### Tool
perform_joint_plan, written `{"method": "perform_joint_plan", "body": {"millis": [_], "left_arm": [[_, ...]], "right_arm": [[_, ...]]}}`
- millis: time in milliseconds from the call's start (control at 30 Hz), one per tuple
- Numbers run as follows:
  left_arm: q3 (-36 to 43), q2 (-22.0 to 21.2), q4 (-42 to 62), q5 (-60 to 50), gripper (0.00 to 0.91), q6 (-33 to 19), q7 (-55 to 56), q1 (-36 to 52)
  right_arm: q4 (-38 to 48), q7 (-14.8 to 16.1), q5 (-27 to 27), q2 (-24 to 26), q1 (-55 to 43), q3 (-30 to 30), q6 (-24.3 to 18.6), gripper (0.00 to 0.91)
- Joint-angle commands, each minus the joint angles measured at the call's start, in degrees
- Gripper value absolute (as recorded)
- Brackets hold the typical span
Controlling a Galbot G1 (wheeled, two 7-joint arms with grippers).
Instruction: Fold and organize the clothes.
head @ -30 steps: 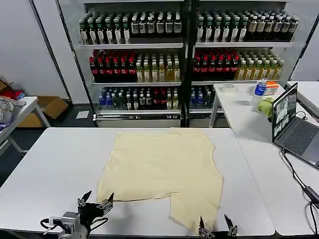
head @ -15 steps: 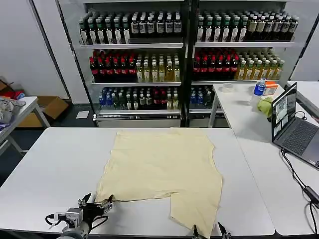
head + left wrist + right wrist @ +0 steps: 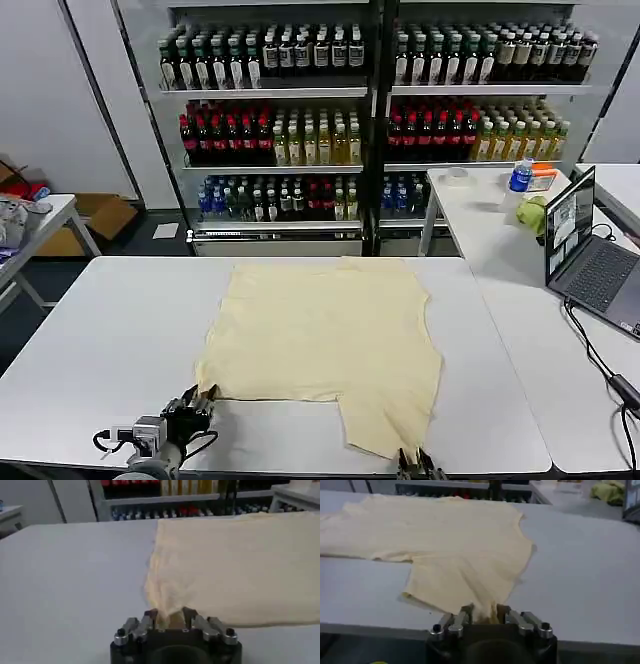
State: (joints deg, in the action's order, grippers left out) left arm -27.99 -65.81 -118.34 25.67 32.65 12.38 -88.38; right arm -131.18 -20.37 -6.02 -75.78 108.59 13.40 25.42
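both grippers' jaws newly closed, left gripper [image 3: 198, 403] and right gripper [image 3: 419, 461] pinching t-shirt [image 3: 325, 345] near corners

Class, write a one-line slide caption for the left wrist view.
Left hand shut on a corner of the cream T-shirt.

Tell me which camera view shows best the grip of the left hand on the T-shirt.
The left wrist view: the left hand is shut on the near corner of the T-shirt, with puckered cloth between its fingers. The head view shows this hand small at the shirt's corner. The right wrist view shows the right hand's own grip.
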Motion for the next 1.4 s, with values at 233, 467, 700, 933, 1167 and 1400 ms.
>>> {"method": "perform_joint_plan", "body": {"millis": [233, 467, 700, 933, 1167, 1400], "left_arm": [[-1.38, -1.40, -5.75, 0.89, 0.010, -0.71, -0.80, -3.16], [-3.83, -0.39, -12.19, 1.15, 0.010, -1.24, -0.86, -7.95], [-6.79, 0.40, -16.72, 1.61, 0.010, -1.44, -0.92, -13.32], [-8.78, 0.40, -19.07, 1.86, 0.010, -1.53, -1.32, -15.80], [-8.25, 1.33, -16.23, 2.97, 0.010, -1.49, -1.59, -10.56], [-7.71, 2.85, -12.23, 6.57, 0.010, -1.84, -1.99, -4.21]], "right_arm": [[-2.36, 1.08, -1.55, 0.46, 1.43, 0.85, -4.26, 0.000], [-8.99, 2.04, -1.22, 2.05, 4.81, 3.86, -5.85, 0.000], [-14.57, 2.89, -1.76, 3.84, 8.15, 6.72, -5.93, 0.000], [-16.15, 3.30, -2.65, 4.32, 8.03, 8.28, -5.95, 0.000], [-14.49, 4.10, -4.41, 4.44, 2.90, 8.45, -6.07, 0.000], [-11.39, 4.40, -8.26, 6.27, -5.52, 10.20, -6.06, 0.000]]}}
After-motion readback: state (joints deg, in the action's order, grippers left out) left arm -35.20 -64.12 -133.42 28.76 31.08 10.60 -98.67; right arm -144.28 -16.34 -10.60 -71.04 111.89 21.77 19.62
